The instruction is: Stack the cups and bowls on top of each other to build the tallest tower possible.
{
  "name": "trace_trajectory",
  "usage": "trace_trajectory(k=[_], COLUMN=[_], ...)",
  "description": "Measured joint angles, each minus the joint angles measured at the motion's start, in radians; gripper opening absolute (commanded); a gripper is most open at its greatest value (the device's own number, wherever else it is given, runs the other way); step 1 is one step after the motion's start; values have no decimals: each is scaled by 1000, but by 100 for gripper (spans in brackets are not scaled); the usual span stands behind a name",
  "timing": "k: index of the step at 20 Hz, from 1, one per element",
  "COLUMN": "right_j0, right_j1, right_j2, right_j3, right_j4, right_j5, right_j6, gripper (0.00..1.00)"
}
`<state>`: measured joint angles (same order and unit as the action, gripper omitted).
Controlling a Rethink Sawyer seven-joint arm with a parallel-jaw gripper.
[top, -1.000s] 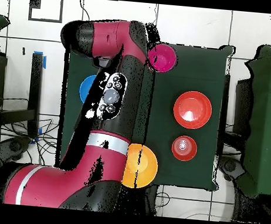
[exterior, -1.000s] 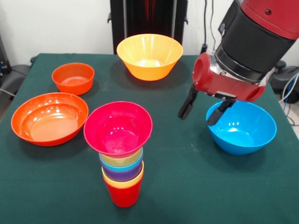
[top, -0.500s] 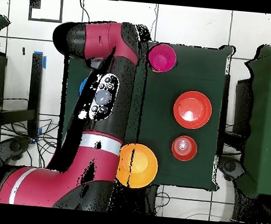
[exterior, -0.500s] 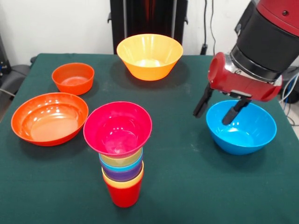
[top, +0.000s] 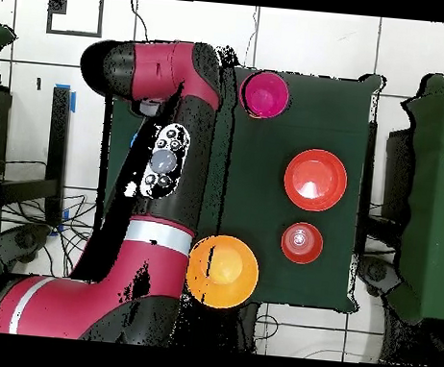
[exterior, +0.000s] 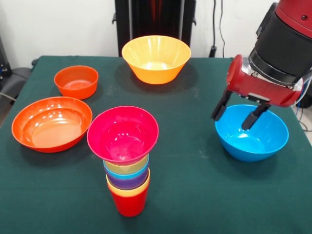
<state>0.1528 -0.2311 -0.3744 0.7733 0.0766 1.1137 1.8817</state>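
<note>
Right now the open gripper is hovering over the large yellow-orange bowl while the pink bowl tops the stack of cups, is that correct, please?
Not quite: the front view shows the open gripper over the large blue bowl, not the large yellow-orange bowl, which sits untouched at the table's far side. The rest holds: the pink bowl does top the stack of cups.

From overhead the arm point(top: 169, 167) covers nearly all of the blue bowl point(top: 133, 139); the cups point(exterior: 128, 187) sit hidden under the pink bowl point(top: 265, 94); the front view's edge crops the arm.
</note>
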Motion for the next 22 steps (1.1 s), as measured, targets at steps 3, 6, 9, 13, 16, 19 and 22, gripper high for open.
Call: trace_trajectory(k=[3,6,9,13,16,19,22], right_j0=[0,1,4,10,14,18,22], right_j1=[0,0,0,0,1,1,1], right_j2=[0,0,0,0,0,0,0], right_j3=[11,20,32,53,67,75,80], right_j4=[15,25,36,53,71,82,96], right_j5=[0,0,0,-5,-24,-40,-53], right_j6=[38,62,96,134,160,176,192], gripper=[100,100,100,100,100,100,100])
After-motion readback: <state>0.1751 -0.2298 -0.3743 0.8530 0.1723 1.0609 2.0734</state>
